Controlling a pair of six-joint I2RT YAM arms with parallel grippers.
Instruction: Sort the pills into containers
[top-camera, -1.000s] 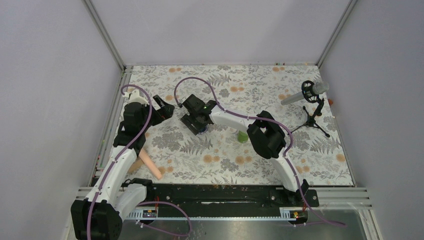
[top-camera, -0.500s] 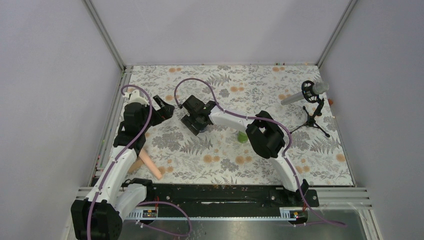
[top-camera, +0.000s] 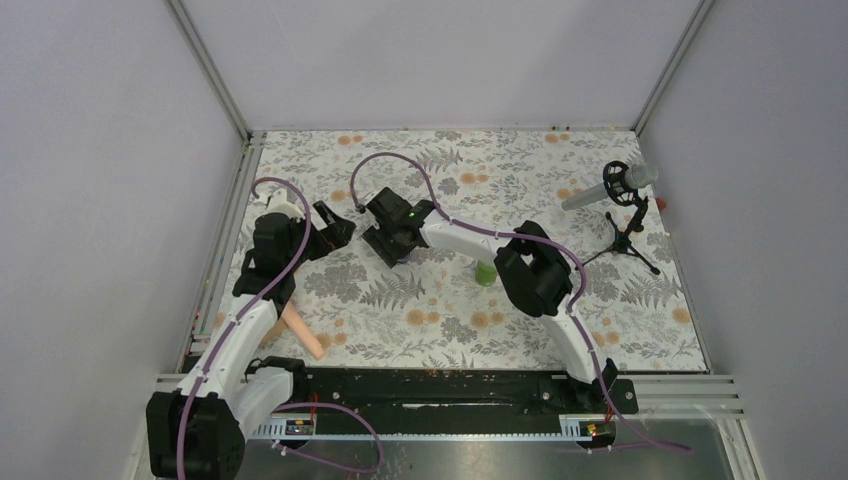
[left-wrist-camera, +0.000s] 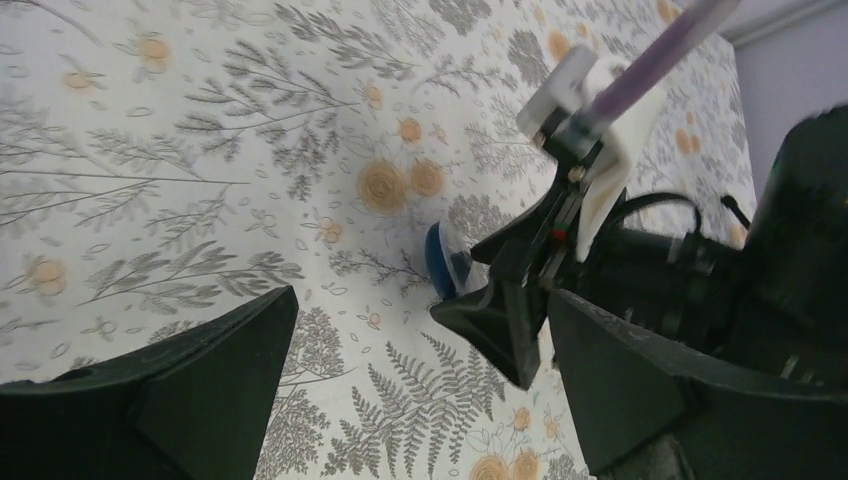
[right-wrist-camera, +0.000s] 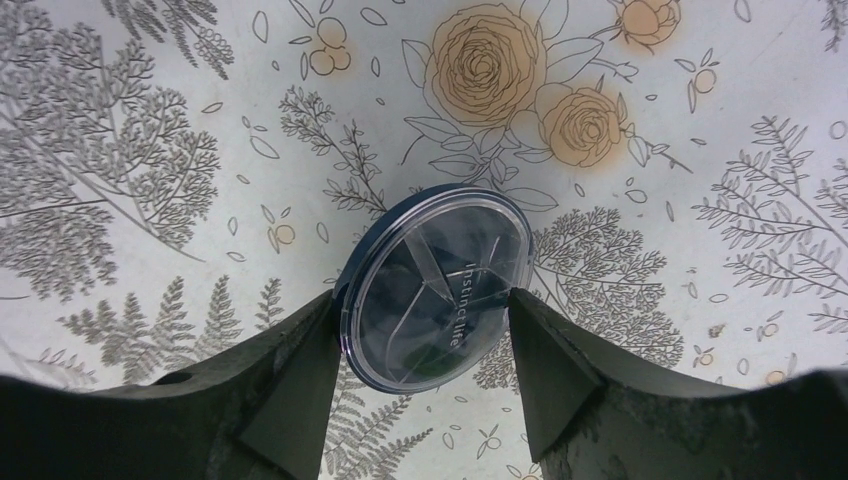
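Observation:
The dark-blue jar (right-wrist-camera: 436, 290) with a clear lid is tilted on edge between the fingers of my right gripper (right-wrist-camera: 425, 300), which is shut on it just above the floral mat. In the top view the right gripper (top-camera: 398, 245) covers the jar. My left gripper (top-camera: 335, 228) is open and empty just left of it. The left wrist view shows the jar (left-wrist-camera: 440, 262) beyond my open left gripper (left-wrist-camera: 415, 320). The green bottle (top-camera: 485, 272) stands upright beside the right forearm. No pills show.
A peach-pink rod (top-camera: 300, 330) lies near the left arm, at the near left. A microphone on a small tripod (top-camera: 622, 195) stands at the far right. Grey walls close in the floral mat (top-camera: 450, 320).
My left gripper has come down a little. The right gripper has stayed on the jar, barely moving.

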